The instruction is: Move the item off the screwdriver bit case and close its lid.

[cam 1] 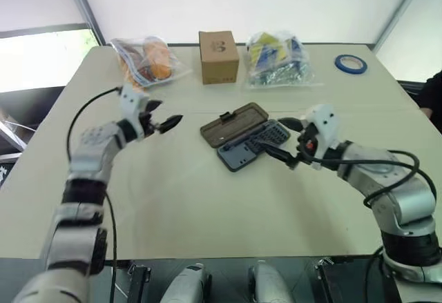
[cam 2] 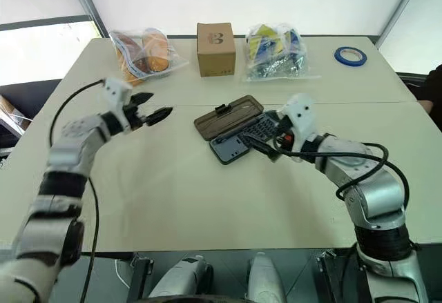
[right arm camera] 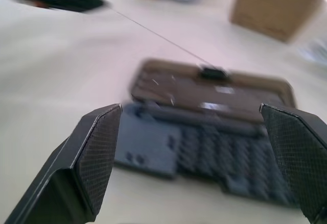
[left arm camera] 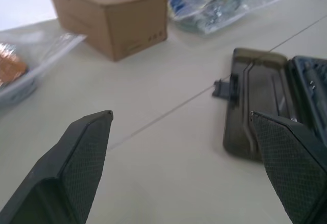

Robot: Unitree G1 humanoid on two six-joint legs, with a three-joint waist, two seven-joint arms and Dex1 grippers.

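From the left eye view, the screwdriver bit case [cam 1: 254, 144] is lying open near the middle of the desk [cam 1: 207, 206], its long axis running diagonally from the near-left toward the far right. The lid [cam 1: 233, 125] is lying flat on the far side, latch tab pointing at the far edge. A flat blue-grey panel [cam 1: 237, 155] is forming the case's near-left end. The right gripper [cam 1: 284, 141], jaws wide and empty, is hovering just beside the case's right end, so it looks the nearer arm. The left gripper [cam 1: 164, 123], also wide and empty, is hanging well apart toward the desk's left edge.

The right eye view is giving the same layout. A cardboard box [cam 2: 215, 48] at the far edge is bearing a dark mark I cannot read, and a blue tape roll [cam 2: 350, 56] is lying near the far right corner.

In the left wrist view the lid is lying ahead of the right-hand finger [left arm camera: 291, 157]; the box print is illegible.

In the right wrist view the case is stretching crosswise between both fingers [right arm camera: 97, 152].
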